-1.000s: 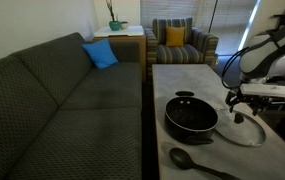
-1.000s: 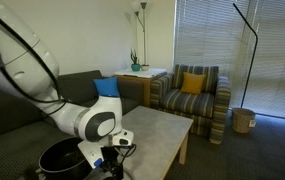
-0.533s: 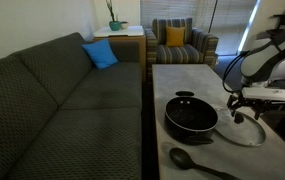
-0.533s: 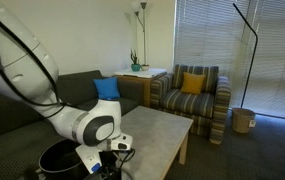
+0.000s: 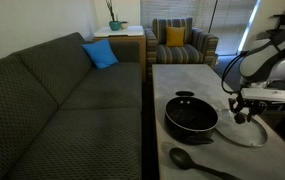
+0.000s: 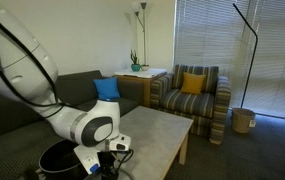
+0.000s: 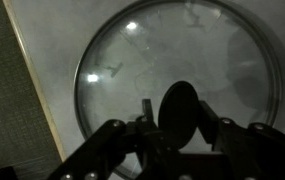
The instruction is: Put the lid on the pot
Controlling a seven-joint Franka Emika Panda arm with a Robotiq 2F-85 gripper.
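tool (image 5: pixel 244 114) hangs right over lid (image 7: pixel 182 55), which lies flat on counter (image 5: pixel 187 78) just beside pot (image 5: pixel 190 116); jaws look open astride knob (image 7: pixel 177 108), gripping nothing; pot lies sofa (image 5: pixel 72 90) side.

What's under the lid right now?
Through the glass lid only bare grey table shows. Its black knob and the end effector hide the middle and near edge.
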